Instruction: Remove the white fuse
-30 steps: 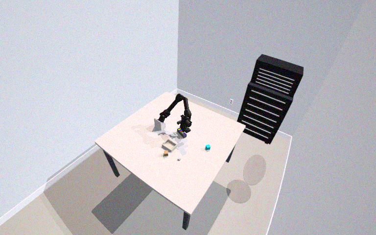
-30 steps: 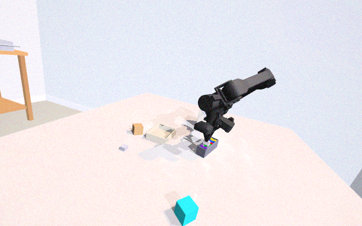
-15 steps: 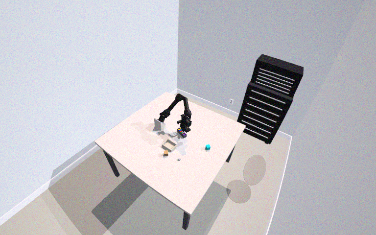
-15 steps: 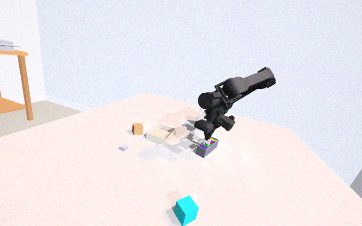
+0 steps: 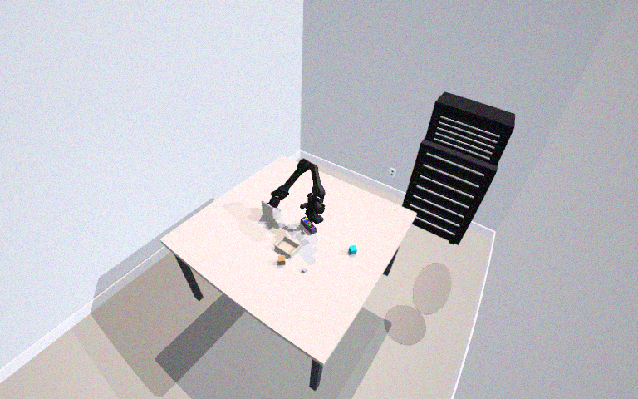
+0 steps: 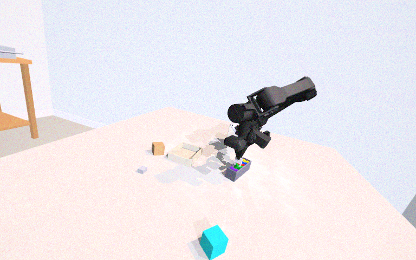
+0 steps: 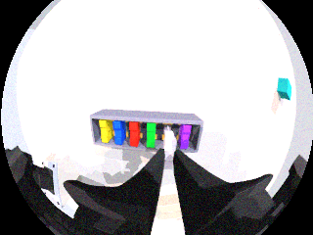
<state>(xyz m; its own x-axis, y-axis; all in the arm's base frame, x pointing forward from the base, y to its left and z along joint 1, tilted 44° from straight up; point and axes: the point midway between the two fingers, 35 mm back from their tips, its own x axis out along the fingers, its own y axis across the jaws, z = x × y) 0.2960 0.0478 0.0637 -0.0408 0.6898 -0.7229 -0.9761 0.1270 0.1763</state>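
We see the gripper clenched on the white fuse; fuse upright, long axis vertical. It is held above its slot between green and purple fuses in the fuse block; tray lies well apart.

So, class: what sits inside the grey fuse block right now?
In the fuse block, a row of upright fuses: yellow, blue, red, green, purple. The gripper is shut on the white fuse above its slot between green and purple. The fingers cover its upper part.
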